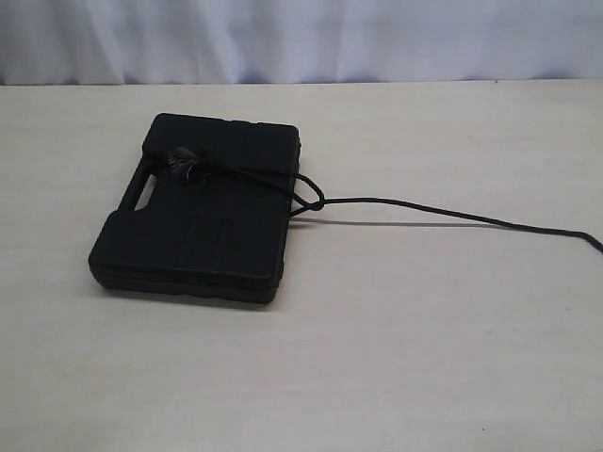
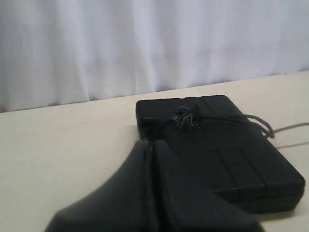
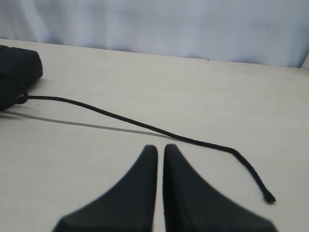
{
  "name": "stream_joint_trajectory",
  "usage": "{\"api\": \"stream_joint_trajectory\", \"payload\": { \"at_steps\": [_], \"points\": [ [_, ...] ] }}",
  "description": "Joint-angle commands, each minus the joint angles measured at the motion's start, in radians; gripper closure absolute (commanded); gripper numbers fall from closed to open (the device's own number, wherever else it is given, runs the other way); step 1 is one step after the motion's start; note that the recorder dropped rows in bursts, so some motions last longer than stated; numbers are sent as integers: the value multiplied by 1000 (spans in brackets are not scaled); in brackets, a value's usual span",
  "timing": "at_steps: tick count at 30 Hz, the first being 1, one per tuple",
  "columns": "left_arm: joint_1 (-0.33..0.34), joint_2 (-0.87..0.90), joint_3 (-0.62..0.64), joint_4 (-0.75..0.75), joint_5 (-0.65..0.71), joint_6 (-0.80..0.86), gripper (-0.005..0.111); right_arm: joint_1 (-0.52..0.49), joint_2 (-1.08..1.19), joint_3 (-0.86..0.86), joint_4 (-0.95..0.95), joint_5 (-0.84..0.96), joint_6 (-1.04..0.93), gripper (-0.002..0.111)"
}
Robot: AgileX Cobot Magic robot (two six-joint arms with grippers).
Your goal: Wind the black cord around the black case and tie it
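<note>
The black case (image 1: 203, 212) lies flat on the table, left of centre, handle slot toward the left. The black cord (image 1: 424, 209) has its frayed tufted end (image 1: 187, 166) on the lid, crosses the lid, loops at the case's right edge (image 1: 313, 198) and trails off right across the table. No arm shows in the exterior view. In the left wrist view my left gripper (image 2: 152, 145) is shut and empty, well above the table, short of the case (image 2: 227, 154) and the tuft (image 2: 187, 118). In the right wrist view my right gripper (image 3: 160, 149) is shut and empty, well above the table, away from the cord (image 3: 159, 130), whose plain end (image 3: 269, 198) lies to the right.
A pale wooden table (image 1: 377, 358) carries everything. A white curtain (image 1: 301, 38) hangs behind the table's far edge. Nothing else stands on the table.
</note>
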Motion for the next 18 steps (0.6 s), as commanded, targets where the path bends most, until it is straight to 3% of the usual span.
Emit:
{"api": "stream_joint_trajectory", "payload": {
  "at_steps": [1,6,11,18],
  "points": [
    [65,-4,3,119,4,-158,107,0,-5,1,0,1,-2,104],
    [71,-4,3,262,12,-298,107,0,-5,1,0,1,-2,104],
    [71,-4,3,298,107,-294,107,0,-5,1,0,1,-2,104],
    [71,-4,3,298,105,-275,107,0,-5,1,0,1,-2,104]
  ]
}}
